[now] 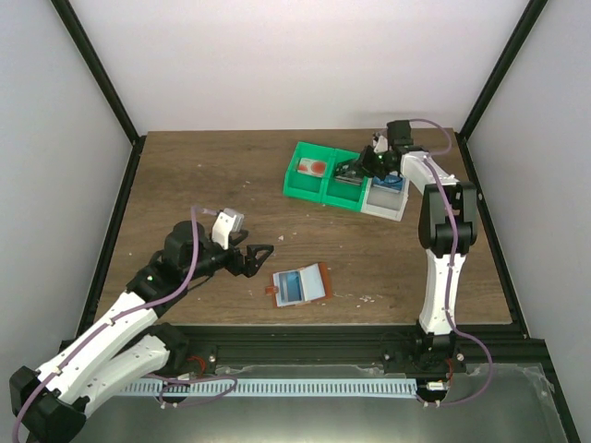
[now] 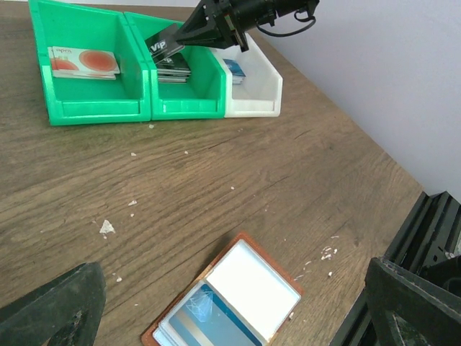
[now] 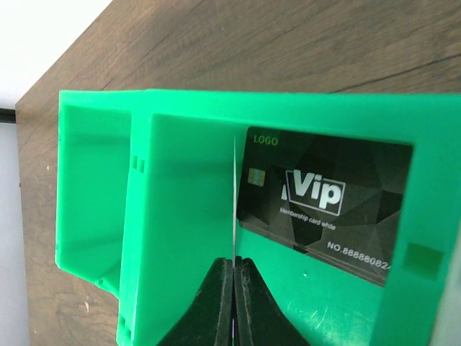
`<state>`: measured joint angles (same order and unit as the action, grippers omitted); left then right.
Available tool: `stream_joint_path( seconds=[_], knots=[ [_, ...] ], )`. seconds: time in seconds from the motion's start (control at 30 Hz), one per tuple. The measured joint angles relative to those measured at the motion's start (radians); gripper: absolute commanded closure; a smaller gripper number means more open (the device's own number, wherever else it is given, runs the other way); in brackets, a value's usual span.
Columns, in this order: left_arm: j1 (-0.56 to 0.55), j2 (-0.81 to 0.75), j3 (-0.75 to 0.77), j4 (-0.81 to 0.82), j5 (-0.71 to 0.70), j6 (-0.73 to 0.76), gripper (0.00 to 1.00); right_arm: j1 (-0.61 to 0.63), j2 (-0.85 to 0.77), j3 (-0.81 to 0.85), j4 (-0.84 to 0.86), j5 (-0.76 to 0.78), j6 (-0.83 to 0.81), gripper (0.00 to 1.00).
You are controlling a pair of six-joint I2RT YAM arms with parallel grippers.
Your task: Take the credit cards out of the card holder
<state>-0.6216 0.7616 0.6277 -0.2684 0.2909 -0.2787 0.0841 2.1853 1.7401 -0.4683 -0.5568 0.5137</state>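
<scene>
The reddish-brown card holder (image 1: pixel 302 284) lies open on the table near the front; it also shows in the left wrist view (image 2: pixel 248 288). A blue card (image 2: pixel 209 323) sits in its left pocket; the right pocket looks pale and bare. My left gripper (image 1: pixel 257 256) is open and empty, just left of the holder, its fingers (image 2: pixel 54 310) apart at the view's bottom corners. My right gripper (image 1: pixel 355 170) hovers over the middle green bin, shut on a black VIP card (image 2: pixel 164 46), seen edge-on in the right wrist view (image 3: pixel 235 202). A white card with a red mark (image 2: pixel 83 61) lies in the left green bin.
Two joined green bins (image 1: pixel 307 192) and a white bin (image 1: pixel 386 209) stand at the back right. The middle green bin holds more black VIP cards (image 3: pixel 324 202). The white bin holds a blue card (image 2: pixel 234 70). White crumbs dot the wood. A black frame edges the table.
</scene>
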Motion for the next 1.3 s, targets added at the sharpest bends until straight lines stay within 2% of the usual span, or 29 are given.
stream_joint_path(
  seconds=[0.53, 0.87, 1.07, 1.3],
  knots=[
    [0.000, 0.000, -0.001, 0.000, 0.000, 0.000, 0.00, -0.031, 0.000, 0.001, 0.007, 0.002, 0.002, 0.89],
    [0.000, -0.001, -0.002, 0.000, 0.000, 0.002, 0.00, -0.033, 0.008, 0.017, 0.004, 0.017, 0.003, 0.88],
    [0.000, 0.003, -0.002, -0.008, -0.003, 0.002, 0.00, -0.036, 0.007, 0.017, 0.001, 0.028, 0.013, 0.83],
    [0.000, 0.047, 0.013, -0.052, -0.006, -0.002, 0.00, -0.036, -0.089, -0.048, 0.007, 0.026, 0.029, 0.80]
  ],
)
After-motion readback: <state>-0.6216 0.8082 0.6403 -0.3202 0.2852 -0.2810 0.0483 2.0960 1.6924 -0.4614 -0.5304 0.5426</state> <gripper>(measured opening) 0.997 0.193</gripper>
